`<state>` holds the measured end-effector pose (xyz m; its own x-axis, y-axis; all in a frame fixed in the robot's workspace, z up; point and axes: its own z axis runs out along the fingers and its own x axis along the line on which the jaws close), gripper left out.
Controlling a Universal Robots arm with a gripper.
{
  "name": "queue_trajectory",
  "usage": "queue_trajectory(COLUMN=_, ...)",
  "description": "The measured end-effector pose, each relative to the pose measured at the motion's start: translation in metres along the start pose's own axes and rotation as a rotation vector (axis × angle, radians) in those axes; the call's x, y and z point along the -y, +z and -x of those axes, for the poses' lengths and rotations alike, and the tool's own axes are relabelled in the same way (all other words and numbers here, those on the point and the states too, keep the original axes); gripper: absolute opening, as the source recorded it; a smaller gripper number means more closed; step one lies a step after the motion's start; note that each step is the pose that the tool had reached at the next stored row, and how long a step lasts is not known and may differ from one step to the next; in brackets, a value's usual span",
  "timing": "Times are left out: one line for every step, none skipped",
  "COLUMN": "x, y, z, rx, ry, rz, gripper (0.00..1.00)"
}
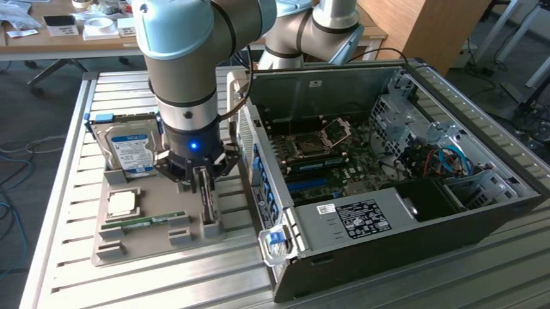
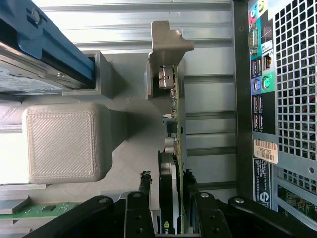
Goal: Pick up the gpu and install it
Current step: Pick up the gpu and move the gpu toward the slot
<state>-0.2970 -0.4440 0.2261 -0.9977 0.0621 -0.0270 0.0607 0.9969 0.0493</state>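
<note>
Black gripper (image 2: 167, 176) straddles the upright gpu (image 2: 177, 124) in its grey holder (image 2: 166, 42), jaws narrowly open; pick-up step, needing square clamping.

Black gpu (image 2: 167, 193) (green edge), grey tray (image 2: 130, 124)

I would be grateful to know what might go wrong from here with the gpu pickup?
1. The end effector straddles the gpu, and its fingers look unevenly spaced around it. Closing could shove the card sideways in the grey tray.
2. The computer case stands close beside the tray, so a tilted lift might knock its rear panel.
</note>
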Motion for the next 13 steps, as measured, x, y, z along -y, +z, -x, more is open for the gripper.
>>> queue_trajectory(x=0.0000, y=0.0000, z=0.0000, rx=0.0000, ry=0.000, rz=0.0000, gripper=0.39)
queue_trajectory(x=0.0000, y=0.0000, z=0.0000, rx=0.0000, ry=0.000, rz=0.0000, gripper=0.39)
queue_trajectory(x=0.0000, y=0.0000, z=0.0000, rx=0.0000, ry=0.000, rz=0.0000, gripper=0.39)
queue_trajectory(x=0.0000, y=0.0000, z=0.0000, rx=0.0000, ry=0.000, rz=0.0000, gripper=0.39)
queue_trajectory(x=0.0000, y=0.0000, z=0.0000, rx=0.0000, ry=0.000, rz=0.0000, gripper=0.39)
queue_trajectory(x=0.0000, y=-0.0001, z=0.0000, rx=0.0001, ry=0.000, rz=0.0001, gripper=0.39)
queue_trajectory(x=0.0000, y=-0.0006, z=0.0000, rx=-0.0001, ry=0.000, rz=0.0000, gripper=0.39)
queue_trajectory(x=-0.0001, y=-0.0010, z=0.0000, rx=0.0000, ry=0.000, rz=0.0000, gripper=0.39)
queue_trajectory(x=-0.0001, y=-0.0009, z=0.0000, rx=0.0001, ry=0.000, rz=0.0001, gripper=0.39)
queue_trajectory(x=-0.0001, y=-0.0009, z=0.0001, rx=0.0002, ry=0.000, rz=0.0002, gripper=0.39)
queue_trajectory(x=-0.0001, y=-0.0010, z=0.0000, rx=0.0001, ry=0.000, rz=0.0002, gripper=0.39)
queue_trajectory(x=0.0000, y=-0.0011, z=0.0000, rx=0.0000, ry=0.000, rz=0.0000, gripper=0.39)
queue_trajectory(x=-0.0001, y=-0.0011, z=0.0000, rx=0.0000, ry=0.000, rz=0.0000, gripper=0.39)
